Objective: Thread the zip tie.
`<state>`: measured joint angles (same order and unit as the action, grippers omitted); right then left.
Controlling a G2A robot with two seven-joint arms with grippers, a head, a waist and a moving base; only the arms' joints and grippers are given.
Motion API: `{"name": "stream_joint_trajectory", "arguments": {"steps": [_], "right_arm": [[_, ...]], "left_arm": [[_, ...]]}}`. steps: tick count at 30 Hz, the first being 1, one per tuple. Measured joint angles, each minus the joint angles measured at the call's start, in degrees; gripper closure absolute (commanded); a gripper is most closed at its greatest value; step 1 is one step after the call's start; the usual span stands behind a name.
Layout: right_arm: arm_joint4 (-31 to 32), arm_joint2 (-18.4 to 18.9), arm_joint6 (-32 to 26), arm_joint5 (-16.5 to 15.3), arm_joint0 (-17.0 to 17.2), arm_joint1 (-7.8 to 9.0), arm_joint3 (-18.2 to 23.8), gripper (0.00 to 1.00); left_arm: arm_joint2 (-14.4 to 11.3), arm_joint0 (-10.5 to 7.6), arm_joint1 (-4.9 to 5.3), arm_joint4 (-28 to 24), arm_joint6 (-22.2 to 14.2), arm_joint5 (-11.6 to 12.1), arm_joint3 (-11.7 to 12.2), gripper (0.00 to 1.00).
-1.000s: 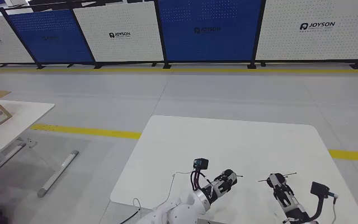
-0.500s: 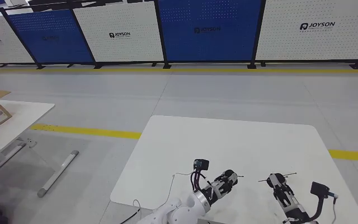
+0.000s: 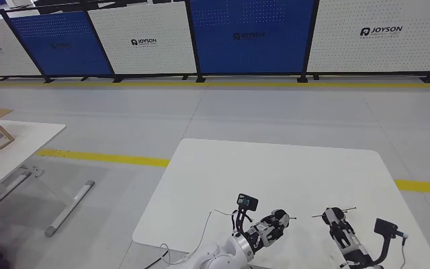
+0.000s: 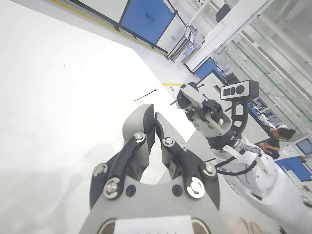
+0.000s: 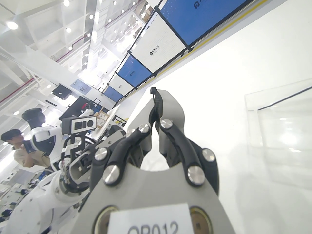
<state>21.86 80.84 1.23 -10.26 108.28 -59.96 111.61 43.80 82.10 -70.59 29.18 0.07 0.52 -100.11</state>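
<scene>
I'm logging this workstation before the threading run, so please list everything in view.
table: one, white, under both arms.
first zip tie: one, black, clamped in the right tool.
second zip tie: one, black, just past the left tool's tips; whether gripped is unclear.
clear box: one, transparent, on the table beside the right tool.
black strip: one, thin, at the clear box, possibly another tie.
panels: several, blue and white, along the far floor.
side table: one, white, apart on the robot's left.
left tool: one, grey and black, shut.
right tool: one, grey and black, shut on the first zip tie.
</scene>
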Motion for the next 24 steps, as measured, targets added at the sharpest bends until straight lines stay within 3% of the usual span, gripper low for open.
{"name": "stream_joint_trajectory", "arguments": {"steps": [6, 10, 13, 24], "right_arm": [[-0.6, 1.0, 1.4, -5.9, 3.4, -0.11, -1.7, 1.00], [0.0, -0.6, 3.4, -8.3, 3.2, -0.54, -2.8, 1.00], [0.9, -2.6, 4.4, -7.5, 1.8, -0.97, -3.7, 1.00], [-0.4, -3.3, 4.5, -7.0, 0.8, -1.29, -3.7, 1.00]], "left_arm": [[0.0, 0.00, 0.00, 0.0, 0.0, 0.0, 0.0, 1.00], [0.0, 0.00, 0.00, 0.0, 0.0, 0.0, 0.0, 1.00], [0.0, 0.00, 0.00, 0.0, 0.0, 0.0, 0.0, 1.00], [0.0, 0.00, 0.00, 0.0, 0.0, 0.0, 0.0, 1.00]]}}
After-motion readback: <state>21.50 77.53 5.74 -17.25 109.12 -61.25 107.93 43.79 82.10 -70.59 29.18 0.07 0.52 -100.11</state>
